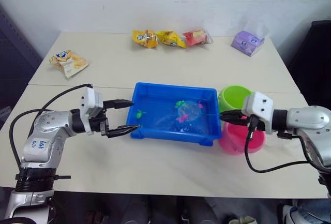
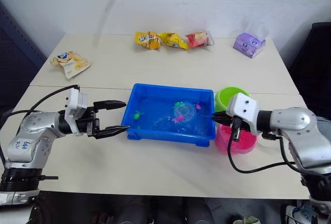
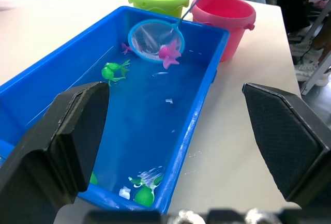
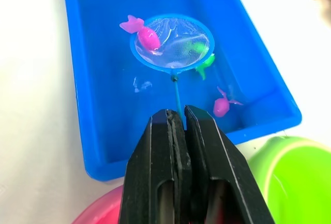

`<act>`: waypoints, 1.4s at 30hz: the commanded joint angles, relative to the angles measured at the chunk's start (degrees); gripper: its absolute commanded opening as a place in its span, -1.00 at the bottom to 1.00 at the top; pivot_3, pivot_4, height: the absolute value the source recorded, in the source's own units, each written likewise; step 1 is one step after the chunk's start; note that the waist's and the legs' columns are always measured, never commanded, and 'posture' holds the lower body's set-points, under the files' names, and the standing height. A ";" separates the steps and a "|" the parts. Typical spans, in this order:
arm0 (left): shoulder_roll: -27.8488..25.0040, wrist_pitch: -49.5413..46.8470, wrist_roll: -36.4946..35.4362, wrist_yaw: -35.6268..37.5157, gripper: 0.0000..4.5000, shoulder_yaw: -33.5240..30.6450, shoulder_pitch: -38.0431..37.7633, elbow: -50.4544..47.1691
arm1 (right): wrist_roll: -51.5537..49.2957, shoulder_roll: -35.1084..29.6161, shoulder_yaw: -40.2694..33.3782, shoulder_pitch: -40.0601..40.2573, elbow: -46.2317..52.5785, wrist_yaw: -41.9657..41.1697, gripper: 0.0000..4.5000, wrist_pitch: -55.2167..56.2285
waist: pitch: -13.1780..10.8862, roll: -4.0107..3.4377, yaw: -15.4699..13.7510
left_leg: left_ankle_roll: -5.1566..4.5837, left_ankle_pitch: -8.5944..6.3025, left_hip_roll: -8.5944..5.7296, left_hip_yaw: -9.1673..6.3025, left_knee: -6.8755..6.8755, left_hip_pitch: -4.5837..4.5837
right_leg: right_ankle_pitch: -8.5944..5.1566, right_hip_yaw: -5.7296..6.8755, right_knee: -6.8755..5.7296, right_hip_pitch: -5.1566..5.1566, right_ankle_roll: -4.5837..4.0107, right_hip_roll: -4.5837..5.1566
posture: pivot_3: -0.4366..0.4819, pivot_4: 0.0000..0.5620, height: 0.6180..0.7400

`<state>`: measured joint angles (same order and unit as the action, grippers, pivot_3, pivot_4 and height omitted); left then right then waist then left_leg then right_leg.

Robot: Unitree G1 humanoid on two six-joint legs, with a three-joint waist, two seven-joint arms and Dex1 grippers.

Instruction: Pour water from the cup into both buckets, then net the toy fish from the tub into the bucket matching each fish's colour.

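Observation:
The blue tub (image 1: 171, 87) sits mid-table, holding water and toy fish. My right gripper (image 4: 183, 114) is shut on the thin dark handle of the net (image 4: 178, 40), reaching in from the tub's right end. The net's light blue hoop lies low in the tub. One pink fish (image 4: 147, 37) lies across the hoop's rim, and a green fish (image 4: 200, 54) shows through the mesh. Another pink fish (image 4: 222, 105) and a green fish (image 1: 139, 114) lie loose. The green bucket (image 1: 234, 97) and pink bucket (image 1: 235, 140) stand at the tub's right. My left gripper (image 1: 126, 116) hangs open just left of the tub. The cup is out of view.
Several snack packets (image 1: 170, 39) lie along the table's back edge, with a purple pack (image 1: 247, 42) at the back right. Another snack bag (image 1: 68, 62) lies at the far left. Bare tabletop stretches in front of the tub.

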<state>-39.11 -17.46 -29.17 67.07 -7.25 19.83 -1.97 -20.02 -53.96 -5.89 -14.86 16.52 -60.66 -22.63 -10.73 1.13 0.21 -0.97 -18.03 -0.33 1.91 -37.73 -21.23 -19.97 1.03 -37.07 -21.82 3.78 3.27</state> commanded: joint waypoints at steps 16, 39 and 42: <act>7.16 3.66 0.77 7.60 0.97 7.26 10.92 10.78 | -9.26 8.30 -45.35 33.59 23.26 3.75 -1.00 -3.32 | 0.01 -0.02 -0.16 | -0.02 -0.01 0.00 -0.04 -0.05 0.12 | 0.05 0.03 0.03 0.23 0.09 -0.04 | -0.05 -0.47 1.00; 10.54 7.57 2.48 10.64 0.97 8.16 14.27 16.62 | 31.08 18.75 -43.56 44.94 -1.56 18.65 -1.00 67.89 | 0.04 -0.07 -0.05 | 0.00 0.00 -0.03 0.10 -0.04 0.22 | 0.07 -0.14 -0.01 0.23 0.13 -0.09 | -0.05 -0.47 1.00; 10.36 8.02 2.74 10.08 0.97 8.06 13.96 16.41 | 38.54 17.05 -46.02 44.01 -5.53 25.13 -1.00 78.02 | 0.05 -0.07 -0.01 | 0.02 0.01 -0.03 0.10 -0.04 0.23 | 0.07 -0.15 -0.02 0.23 0.13 -0.10 | -0.05 -0.47 1.00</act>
<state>-28.13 -10.45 -26.55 77.37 2.14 34.14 16.26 15.22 -36.27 -48.32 29.50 12.09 -39.40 49.64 -10.68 1.07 0.20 -0.94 -18.02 -0.36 2.02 -37.78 -21.00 -19.90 0.88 -37.09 -21.59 3.91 3.17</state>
